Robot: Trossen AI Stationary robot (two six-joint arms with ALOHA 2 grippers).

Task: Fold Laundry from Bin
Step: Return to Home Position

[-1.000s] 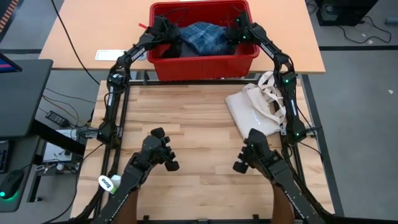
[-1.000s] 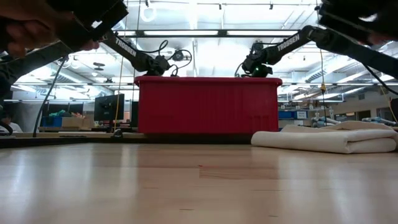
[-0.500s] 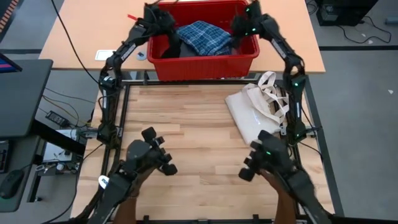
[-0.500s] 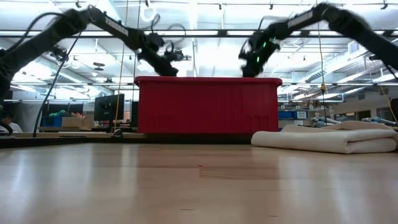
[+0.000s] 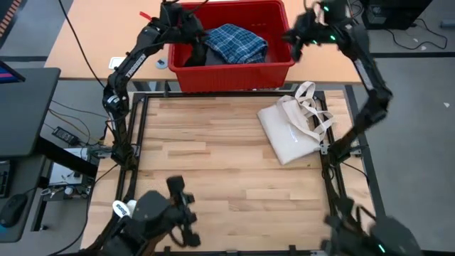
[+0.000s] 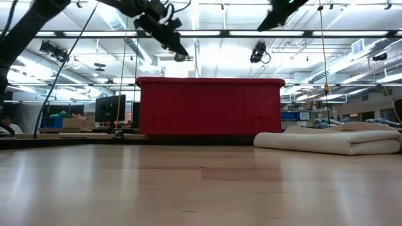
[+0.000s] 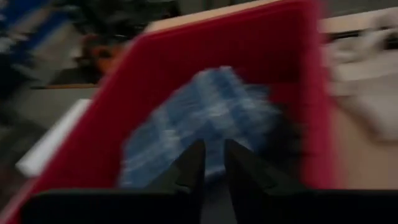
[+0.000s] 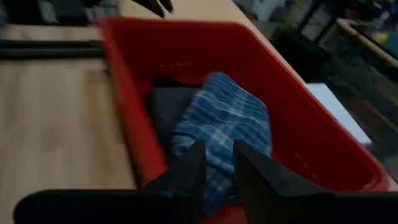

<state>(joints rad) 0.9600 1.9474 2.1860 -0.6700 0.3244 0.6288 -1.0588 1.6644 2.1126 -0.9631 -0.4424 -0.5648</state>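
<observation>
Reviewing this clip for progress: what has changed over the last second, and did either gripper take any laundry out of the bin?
Both arms rose out of the bin: the left gripper now hangs above its left end, the right gripper outside its right end. Their fingers narrowed, but neither holds cloth. The plaid shirt, black garment and tote bag stayed put.

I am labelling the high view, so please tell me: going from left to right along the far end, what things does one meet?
Left gripper → black garment → blue plaid shirt → right gripper.
</observation>
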